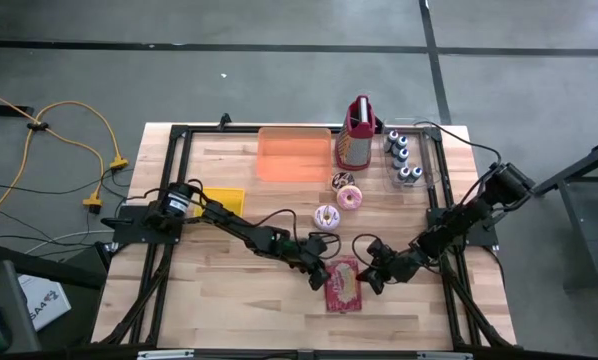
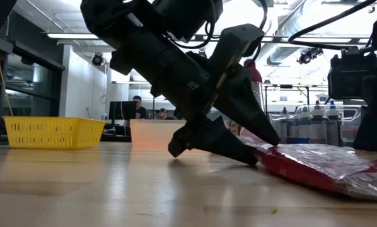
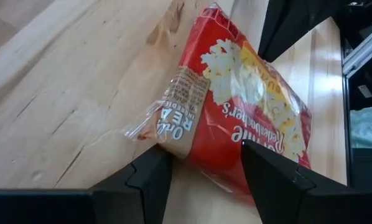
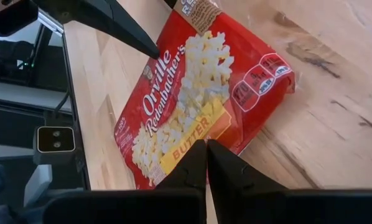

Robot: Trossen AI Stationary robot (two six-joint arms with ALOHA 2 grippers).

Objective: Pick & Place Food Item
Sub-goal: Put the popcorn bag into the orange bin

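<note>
So your popcorn bag (image 1: 344, 285) is lying flat on the wooden surface (image 1: 229, 300), near the front edge, roughly in the middle between the two arms. It's the red butter popcorn pack in clear wrap, easy to read in the right wrist view (image 4: 198, 93).

Your left claw (image 1: 317, 277) is down low right at the bag's left end, fingers (image 3: 150, 180) spread apart with the crinkled clear end of the wrapper sitting between them. They're not pinching it, they're still part open in the left wrist view. In the low view that claw (image 2: 251, 154) has its tip right up against the bag (image 2: 327, 167) at surface level.

Your right claw (image 1: 371, 277) is at the bag's other side, fingers (image 4: 195, 168) pressed together on its edge, pointing at the pack.

Further back you've got three donuts (image 1: 337, 205), an orange tray (image 1: 294, 155), a grater (image 1: 356, 140), some bottles (image 1: 401, 155), and a yellow basket (image 1: 224, 198) off to the left.
</note>
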